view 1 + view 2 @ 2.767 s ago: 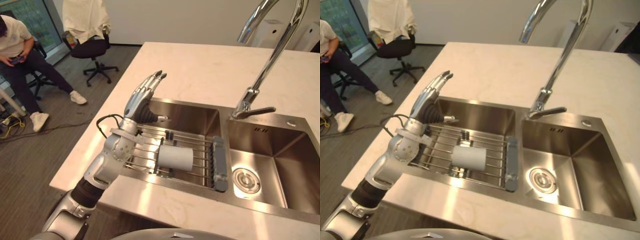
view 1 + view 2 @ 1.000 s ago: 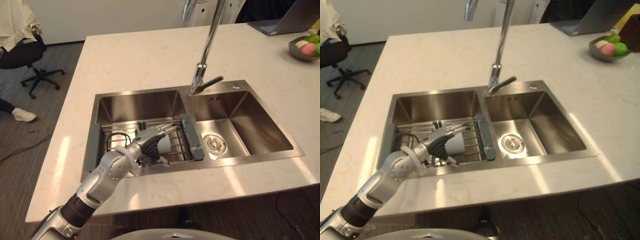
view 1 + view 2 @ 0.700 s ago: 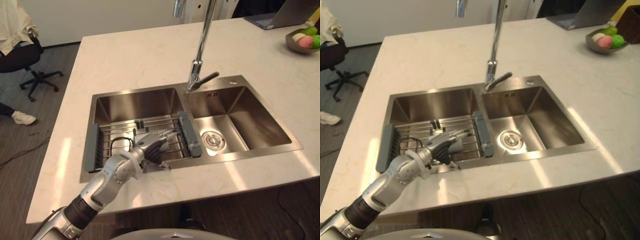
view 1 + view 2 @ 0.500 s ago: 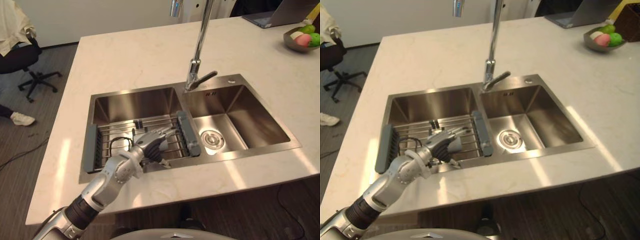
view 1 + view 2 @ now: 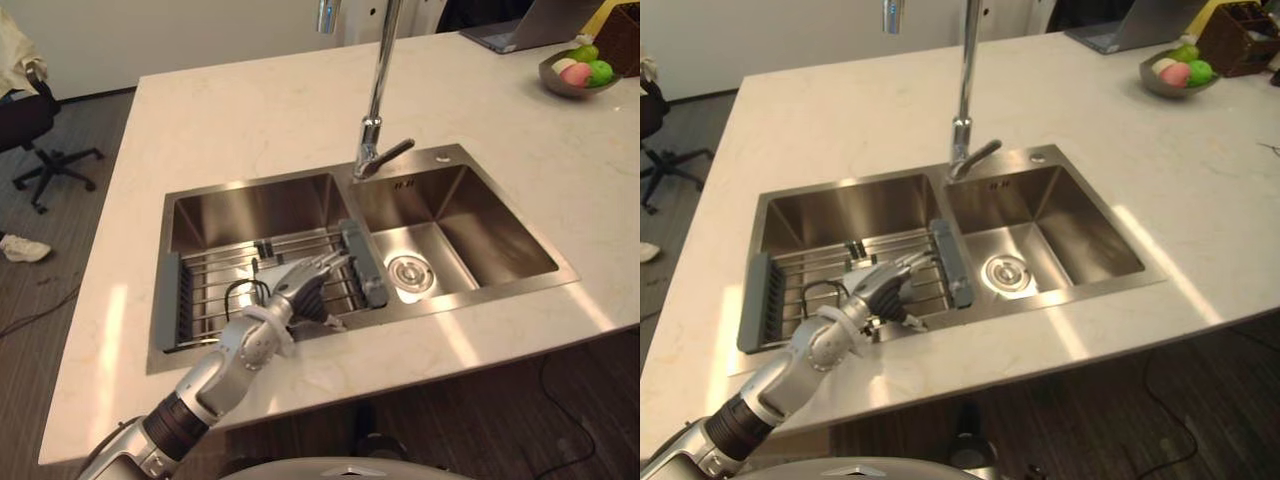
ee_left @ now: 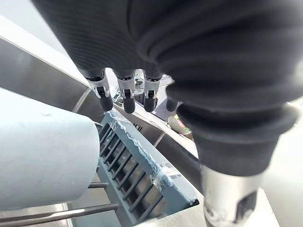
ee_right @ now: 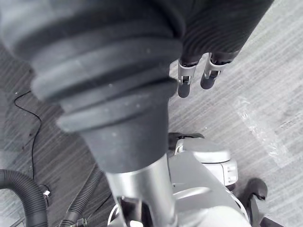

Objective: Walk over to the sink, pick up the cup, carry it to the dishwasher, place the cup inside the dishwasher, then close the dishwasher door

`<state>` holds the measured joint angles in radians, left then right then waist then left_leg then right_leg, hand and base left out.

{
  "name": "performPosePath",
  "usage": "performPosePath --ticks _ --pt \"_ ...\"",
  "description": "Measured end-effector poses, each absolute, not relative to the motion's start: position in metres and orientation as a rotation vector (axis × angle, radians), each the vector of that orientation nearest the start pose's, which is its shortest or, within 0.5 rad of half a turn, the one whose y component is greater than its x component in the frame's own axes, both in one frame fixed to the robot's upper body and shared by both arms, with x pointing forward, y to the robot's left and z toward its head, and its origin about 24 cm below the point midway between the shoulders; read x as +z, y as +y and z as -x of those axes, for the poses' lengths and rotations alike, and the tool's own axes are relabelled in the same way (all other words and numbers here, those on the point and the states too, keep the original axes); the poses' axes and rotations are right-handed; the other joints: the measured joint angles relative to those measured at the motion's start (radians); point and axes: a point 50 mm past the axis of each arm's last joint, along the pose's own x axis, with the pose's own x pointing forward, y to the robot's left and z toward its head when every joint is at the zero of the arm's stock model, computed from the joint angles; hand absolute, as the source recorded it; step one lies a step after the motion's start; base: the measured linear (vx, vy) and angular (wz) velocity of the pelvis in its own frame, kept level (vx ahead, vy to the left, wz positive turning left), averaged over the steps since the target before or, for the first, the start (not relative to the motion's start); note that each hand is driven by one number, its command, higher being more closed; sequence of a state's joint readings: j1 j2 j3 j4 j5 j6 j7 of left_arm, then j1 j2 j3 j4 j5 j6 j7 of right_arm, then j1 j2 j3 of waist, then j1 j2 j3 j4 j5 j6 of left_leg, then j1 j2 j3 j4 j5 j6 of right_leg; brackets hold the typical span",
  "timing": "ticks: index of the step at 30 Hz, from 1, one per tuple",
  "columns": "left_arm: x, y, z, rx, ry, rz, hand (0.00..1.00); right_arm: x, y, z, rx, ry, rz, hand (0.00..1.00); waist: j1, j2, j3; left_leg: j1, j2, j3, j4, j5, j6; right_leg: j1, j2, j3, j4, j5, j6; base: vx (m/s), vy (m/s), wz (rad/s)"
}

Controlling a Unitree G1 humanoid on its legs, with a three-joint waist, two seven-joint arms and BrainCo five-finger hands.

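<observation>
A white cup (image 6: 42, 151) lies on its side on the wire rack (image 5: 215, 275) across the left sink basin (image 5: 250, 205). My left hand (image 5: 298, 288) rests over it, so the eye views hide the cup beneath the hand. In the left wrist view the fingers (image 6: 125, 97) reach nearly straight past the cup toward the rack's grey end piece (image 5: 360, 265), and the thumb stands apart; none curl round the cup. My right hand (image 7: 184, 82) hangs idle above the floor, fingers relaxed.
A tall faucet (image 5: 375, 110) rises behind the divide between the basins. The right basin has a round drain (image 5: 408, 272). A fruit bowl (image 5: 575, 72) sits far right on the pale counter (image 5: 230, 110). An office chair (image 5: 30, 130) stands to the left.
The left hand came down from above the sink onto the cup on the rack and has stayed there for the last second. The camera has shifted, so the whole scene sits differently.
</observation>
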<state>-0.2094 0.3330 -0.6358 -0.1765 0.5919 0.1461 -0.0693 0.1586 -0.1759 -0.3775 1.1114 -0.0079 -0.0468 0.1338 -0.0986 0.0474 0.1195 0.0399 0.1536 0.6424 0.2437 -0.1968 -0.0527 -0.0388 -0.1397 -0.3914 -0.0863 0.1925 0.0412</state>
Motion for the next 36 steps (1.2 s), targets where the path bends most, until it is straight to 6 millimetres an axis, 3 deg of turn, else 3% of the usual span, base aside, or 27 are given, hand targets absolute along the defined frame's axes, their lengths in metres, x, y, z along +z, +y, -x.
performPosePath --ticks 15,36 --pt "0.062 0.055 -0.25 -0.508 -0.201 -0.944 0.0 -0.156 -0.255 -0.047 -0.346 1.123 -0.038 0.0 -0.016 0.007 0.004 0.014 0.014 0.019 0.018 -0.01 0.0 0.008 0.006 0.019 0.004 0.001 0.0 -0.03 0.035 -0.04" --pt "0.059 0.071 -0.266 -0.381 -0.113 -1.001 0.0 -0.154 -0.255 -0.046 -0.359 1.105 -0.025 0.0 -0.037 0.021 0.005 0.037 0.015 0.037 0.016 -0.018 -0.008 0.026 0.007 0.025 0.004 -0.004 -0.008 -0.04 0.035 -0.02"
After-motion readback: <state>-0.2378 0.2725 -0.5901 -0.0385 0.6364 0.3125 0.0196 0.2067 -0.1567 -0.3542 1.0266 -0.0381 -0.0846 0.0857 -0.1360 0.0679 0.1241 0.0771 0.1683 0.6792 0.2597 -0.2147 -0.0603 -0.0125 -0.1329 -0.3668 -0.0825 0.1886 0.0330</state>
